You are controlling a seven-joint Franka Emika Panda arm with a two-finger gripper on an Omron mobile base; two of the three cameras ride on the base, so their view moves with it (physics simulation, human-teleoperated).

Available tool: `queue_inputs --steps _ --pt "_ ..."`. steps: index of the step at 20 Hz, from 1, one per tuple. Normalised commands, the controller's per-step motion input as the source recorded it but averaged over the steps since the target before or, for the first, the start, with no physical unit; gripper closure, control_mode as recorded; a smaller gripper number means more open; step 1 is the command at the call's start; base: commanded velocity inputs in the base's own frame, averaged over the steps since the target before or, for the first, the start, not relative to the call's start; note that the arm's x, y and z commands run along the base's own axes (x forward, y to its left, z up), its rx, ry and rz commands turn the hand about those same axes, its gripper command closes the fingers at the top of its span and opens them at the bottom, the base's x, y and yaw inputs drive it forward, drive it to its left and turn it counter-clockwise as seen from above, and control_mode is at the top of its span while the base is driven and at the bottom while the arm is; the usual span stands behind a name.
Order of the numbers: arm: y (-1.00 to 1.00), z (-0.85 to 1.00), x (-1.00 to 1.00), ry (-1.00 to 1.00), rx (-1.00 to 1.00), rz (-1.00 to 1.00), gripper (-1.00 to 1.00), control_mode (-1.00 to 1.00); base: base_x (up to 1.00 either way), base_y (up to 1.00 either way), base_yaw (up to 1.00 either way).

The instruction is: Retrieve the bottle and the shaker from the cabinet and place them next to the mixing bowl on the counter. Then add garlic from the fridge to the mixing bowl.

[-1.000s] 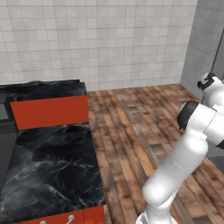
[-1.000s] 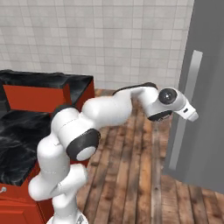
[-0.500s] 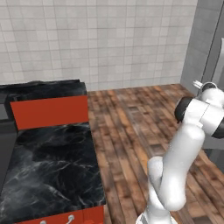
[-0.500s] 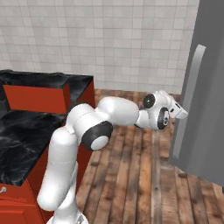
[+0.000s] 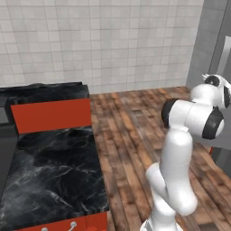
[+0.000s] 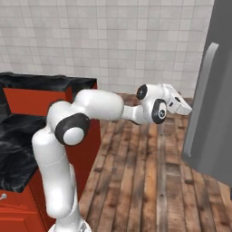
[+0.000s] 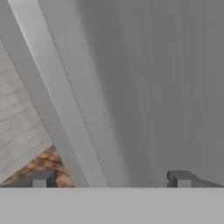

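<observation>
The tall grey fridge [image 6: 215,118] stands ajar at the right, with a long pale bar handle [image 6: 204,86] down its door. My gripper [image 6: 183,108] is open and reaches out level toward that handle, just short of it. In the hand view the handle [image 7: 65,96] runs slantwise across the grey fridge door [image 7: 166,78], and it passes between my open gripper [image 7: 111,179] fingertips, nothing held. The black marble counter [image 5: 54,162] lies to the left over red base cabinets [image 5: 52,115]. The bottle, shaker, mixing bowl, garlic and wall cabinet are out of view.
Wooden plank floor [image 5: 131,117] stretches between the counter and the fridge. A tiled wall [image 5: 103,40] closes the back. The counter's near corner [image 6: 18,140] sits beside the arm's base.
The arm has refolded: its elbow rose while the hand stayed by the fridge handle. The jaws stayed open.
</observation>
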Motion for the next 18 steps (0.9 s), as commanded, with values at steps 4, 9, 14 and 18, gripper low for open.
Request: queue_inputs --steps 4,9,14,18 --pt "0.06 0.93 -0.38 0.40 0.38 -0.36 -1.00 -1.00 0.00 0.00 0.00" --pt "-0.05 0.43 -0.17 0.71 0.28 -0.26 -1.00 -1.00 0.00 0.00 0.00" --pt "0.04 -0.11 -0.79 0.52 0.30 0.23 -1.00 -1.00 0.00 0.00 0.00" --pt "0.32 -0.95 -0.53 0.07 0.48 0.69 -1.00 -1.00 0.00 0.00 0.00"
